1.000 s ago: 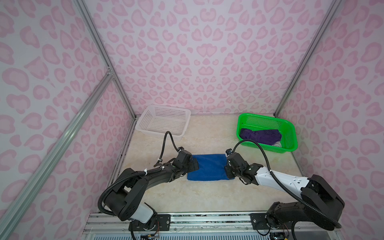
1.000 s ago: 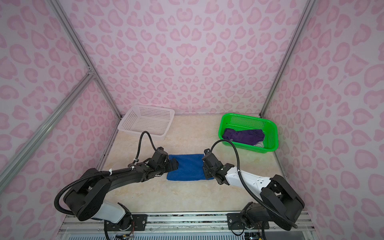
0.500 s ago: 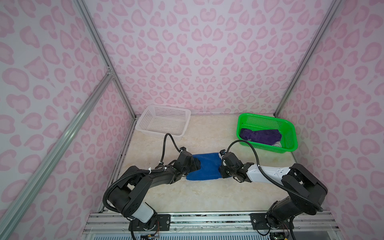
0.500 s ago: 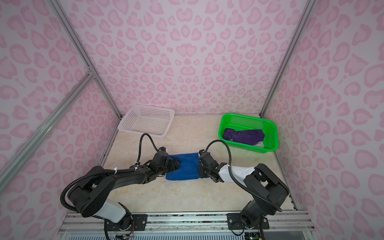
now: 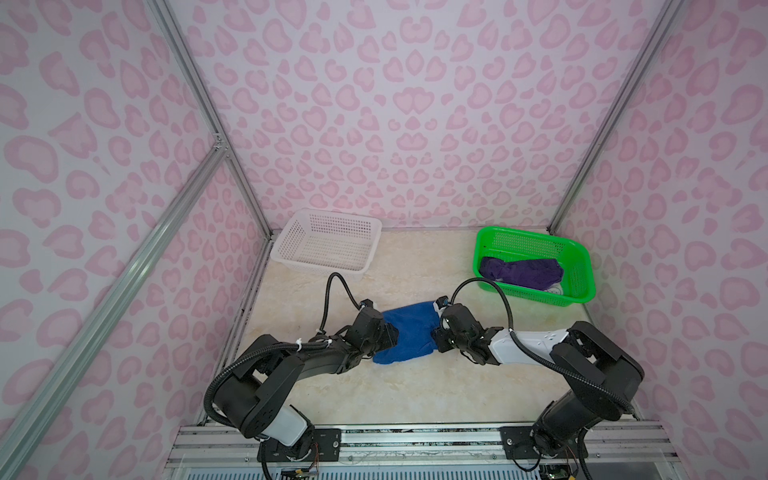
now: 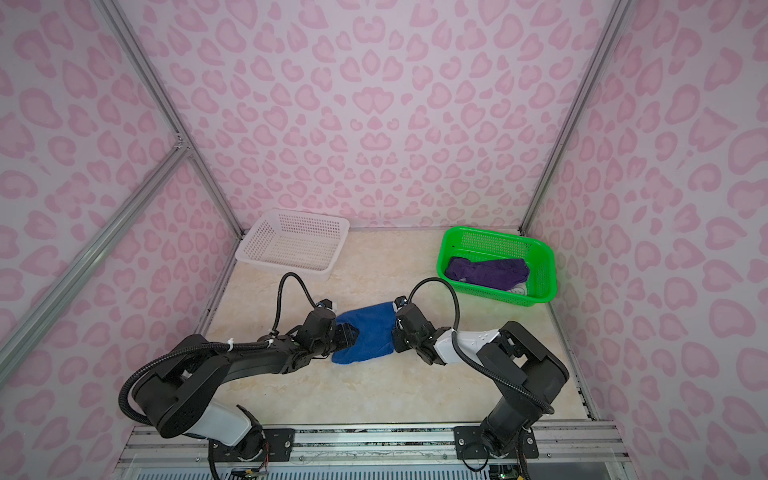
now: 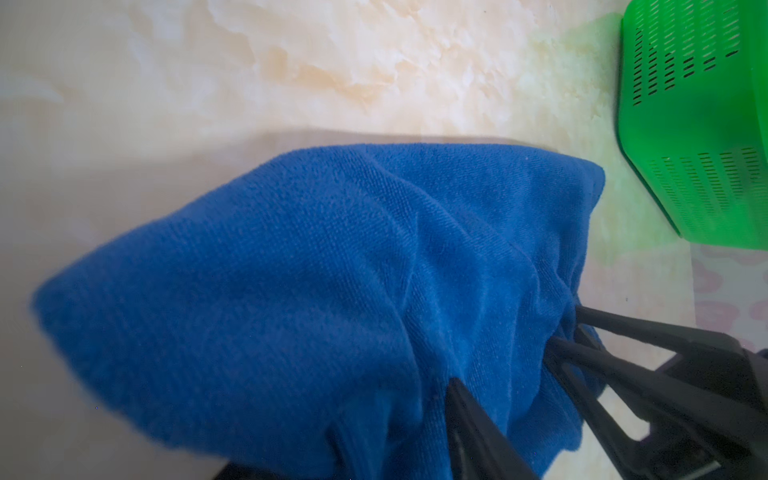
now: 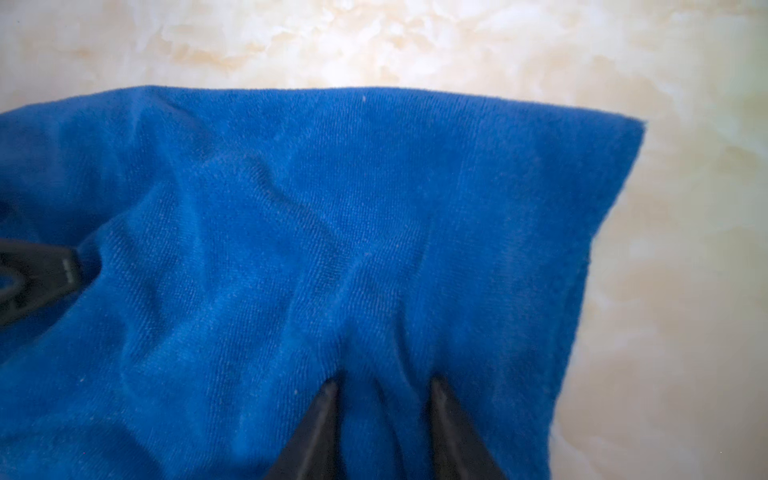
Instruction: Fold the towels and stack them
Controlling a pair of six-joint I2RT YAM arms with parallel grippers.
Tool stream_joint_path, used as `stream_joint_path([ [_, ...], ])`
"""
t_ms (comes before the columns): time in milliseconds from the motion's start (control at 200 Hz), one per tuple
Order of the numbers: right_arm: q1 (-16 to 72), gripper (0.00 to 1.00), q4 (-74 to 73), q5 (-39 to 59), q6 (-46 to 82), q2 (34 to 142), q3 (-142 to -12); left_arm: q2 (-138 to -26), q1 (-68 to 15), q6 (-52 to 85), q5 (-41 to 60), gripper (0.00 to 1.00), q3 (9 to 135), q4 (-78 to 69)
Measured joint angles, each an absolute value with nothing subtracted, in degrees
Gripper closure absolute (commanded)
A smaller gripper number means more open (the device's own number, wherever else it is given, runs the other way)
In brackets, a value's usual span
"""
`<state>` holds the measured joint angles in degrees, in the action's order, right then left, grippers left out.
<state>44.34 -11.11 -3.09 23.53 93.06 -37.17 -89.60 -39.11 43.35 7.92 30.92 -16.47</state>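
**Right gripper (image 5: 436, 334) pinches the blue towel (image 5: 409, 332); left gripper (image 5: 392, 333) is at the opposite edge**

Right's two black fingers (image 8: 328, 415) have a ridge of terry gathered between them, with creases fanning out from the bite. The left gripper's jaws are sunk into the towel's other end with cloth draped over them. I cannot tell whether they have closed on it.

The towel lies rumpled mid-table on the marble-pattern tabletop (image 5: 395, 395), between the two grippers. It looks light and limp, with a grippy pile. It will likely sag and bunch rather than keep a crease, so holds at the edges or corners with gentle tension between them should serve best.

At the back right, the green basket (image 5: 584, 270) holds a crumpled dark purple towel (image 5: 523, 272). A pale scrap shows beneath it, too small to name. The white basket (image 5: 286, 245) at the back left shows nothing inside.
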Motion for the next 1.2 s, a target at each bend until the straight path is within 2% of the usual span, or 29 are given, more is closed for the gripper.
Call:
stream_joint_path([
  [20, 44.34, 0.63, -11.22, -3.03, 23.53, 93.08, -37.17, -90.04, -39.11, 43.35, 8.01, 0.71, 31.05, -16.71],
  [105, 44.34, 0.63, -11.29, -2.98, 23.55, 93.08, -37.17, -92.16, -39.11, 43.62, 8.4, 0.94, 31.68, -18.24],
  [130, 44.34, 0.63, -11.31, -2.98, 23.53, 93.06, -37.15, -92.49, -39.11, 43.72, 8.43, 0.97, 31.81, -18.41],
  [320, 44.18, 0.58, -10.48, -2.52, 23.53, 91.72, -36.64, -94.13, -39.03, 43.22, 7.94, 0.97, 34.98, -15.81],
  [520, 41.85, 0.43, -5.63, -4.67, 22.72, 81.36, -33.34, -95.55, -38.54, 34.37, 0.97, 0.97, 49.98, 7.07],
  [670, 40.42, 0.42, -4.78, -9.78, 20.88, 71.81, -31.03, -98.45, -36.99, 24.82, -5.61, 0.97, 64.23, 19.88],
  [825, 40.49, 0.42, -4.69, -12.69, 18.76, 67.24, -29.19, -102.65, -35.99, 16.49, -9.23, 0.97, 74.5, 28.6],
  [1200, 40.45, 0.42, -6.02, -12.82, 18.41, 69.52, -26.41, -112.79, -34.61, 0.84, -13.78, 0.97, 93.95, 38.48],
])
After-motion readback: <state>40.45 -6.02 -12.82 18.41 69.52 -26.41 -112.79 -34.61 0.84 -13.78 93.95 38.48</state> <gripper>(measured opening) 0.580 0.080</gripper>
